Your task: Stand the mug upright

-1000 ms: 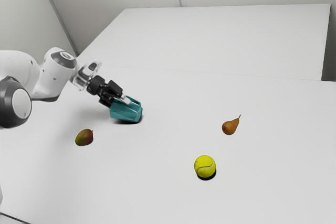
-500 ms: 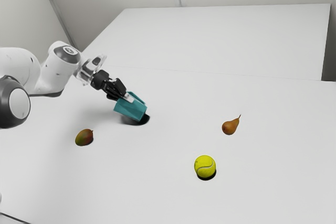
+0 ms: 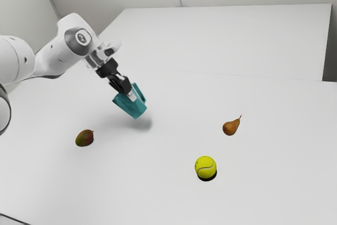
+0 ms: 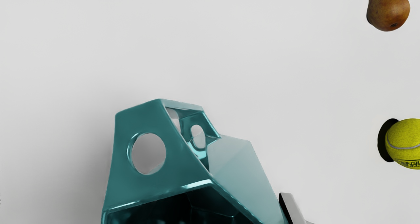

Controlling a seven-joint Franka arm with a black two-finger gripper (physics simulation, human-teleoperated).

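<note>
Gripping the teal mug (image 3: pixel 129 107), the black gripper (image 3: pixel 129 95) has it up off the white table (image 3: pixel 158 188), tilted, not upright. Fingers: closed around the mug; one fingertip (image 4: pixel 293 207) sits against its outer wall in the wrist view, the other is hidden. Mug mouth faces back toward the gripper and the exterior view's left; base angles down toward the exterior view's right. Handle (image 4: pixel 131 184) is on the mug's far side from the exterior camera, round hole visible in the wrist view. Soft shadow (image 3: pixel 140 124) lies on the table under the mug, apart from it. Arm (image 3: pixel 60 54) reaches in from the exterior view's left, hand slanted down. Mango (image 3: pixel 84 138) rests on the table, nearer the exterior camera than the mug and toward that view's left. Pear (image 3: pixel 230 127) and tennis ball (image 3: pixel 205 166) rest toward the exterior view's right, both well apart from the mug; ball nearer the exterior camera than the pear.
</note>
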